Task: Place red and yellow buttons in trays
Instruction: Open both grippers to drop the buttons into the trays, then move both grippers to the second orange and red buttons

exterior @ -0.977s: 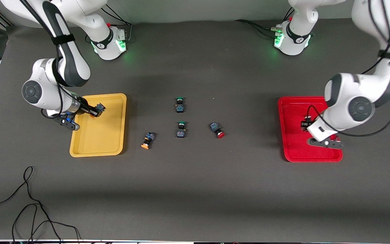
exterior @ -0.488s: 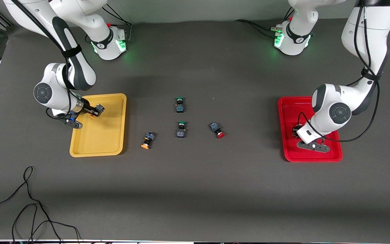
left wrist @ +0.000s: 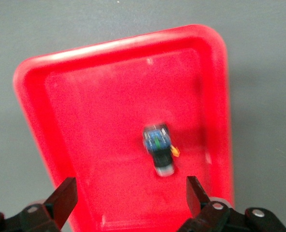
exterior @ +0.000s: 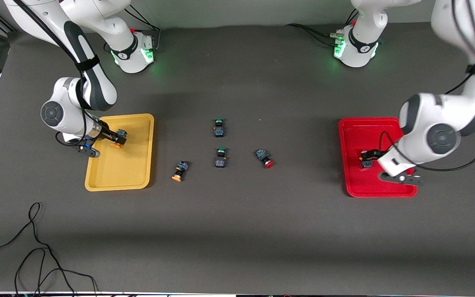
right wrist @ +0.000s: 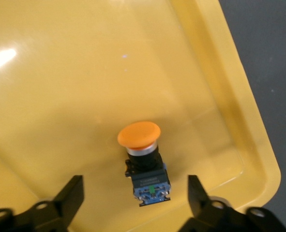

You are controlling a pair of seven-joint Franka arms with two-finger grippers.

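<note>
Both tools gape wide, empty: the right tool [exterior: 114, 139] over the yellow tray [exterior: 118, 173], the left tool [exterior: 370, 159] over the red tray [exterior: 351, 181], each above a dropped button. The yellow button [exterior: 177, 171] and the red button [exterior: 265, 159] lie on the bench between the trays, each nearer its matching tray's arm.

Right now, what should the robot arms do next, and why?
Probably lift both tools away. The right tool is open over an orange button lying in the yellow tray, and the left tool is open over a button in the red tray.
</note>
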